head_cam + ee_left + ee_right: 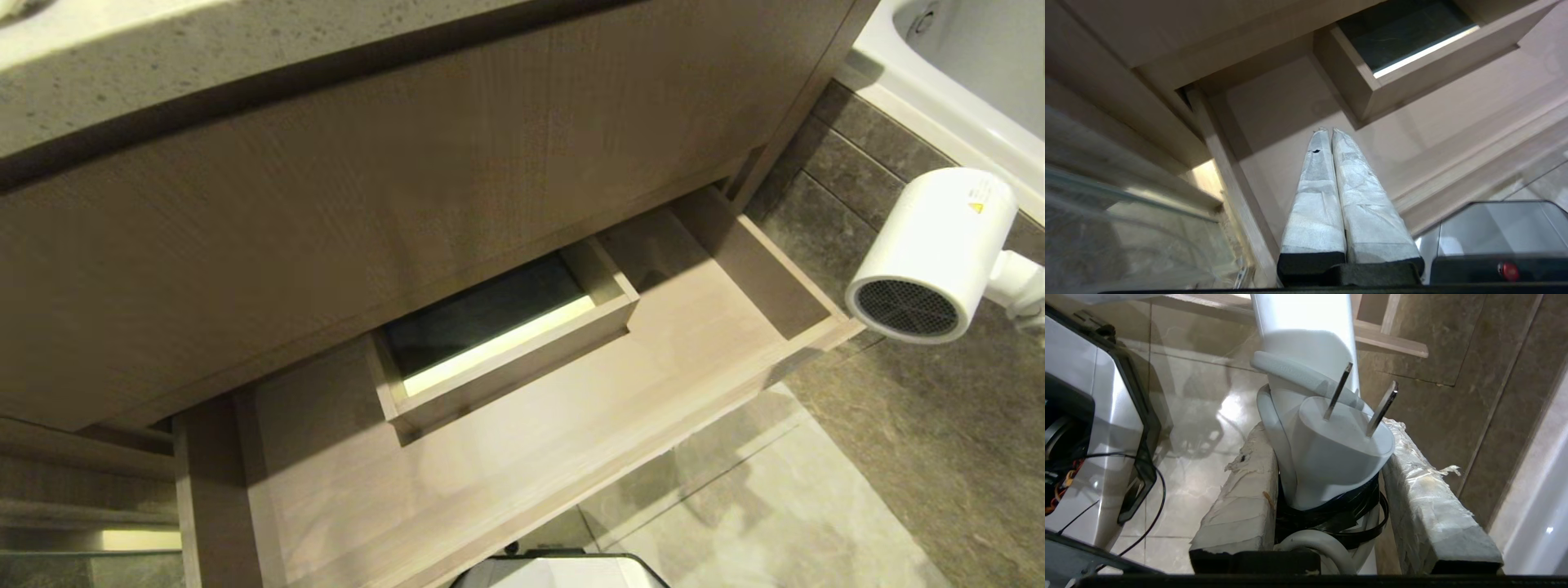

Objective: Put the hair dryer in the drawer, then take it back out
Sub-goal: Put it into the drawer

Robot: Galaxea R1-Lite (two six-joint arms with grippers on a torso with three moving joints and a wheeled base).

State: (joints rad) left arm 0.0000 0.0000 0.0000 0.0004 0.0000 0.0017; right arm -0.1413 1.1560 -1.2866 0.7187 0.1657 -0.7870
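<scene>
Fingers [1327,192] of our left end effector [1329,132] press together above the open drawer [571,408] (its boxed cut-out [498,327] sits mid-drawer); farther right, we hold the hair dryer [931,253] over the tiled floor [939,457], beside the drawer; our right end effector [1331,465] clamps its handle and plug [1339,449].

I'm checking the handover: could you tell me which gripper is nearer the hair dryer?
Right. The right gripper is clamped on the hair dryer; the left gripper hangs shut over the drawer.

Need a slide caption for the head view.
White hair dryer held right of the open, empty wooden drawer.
</scene>
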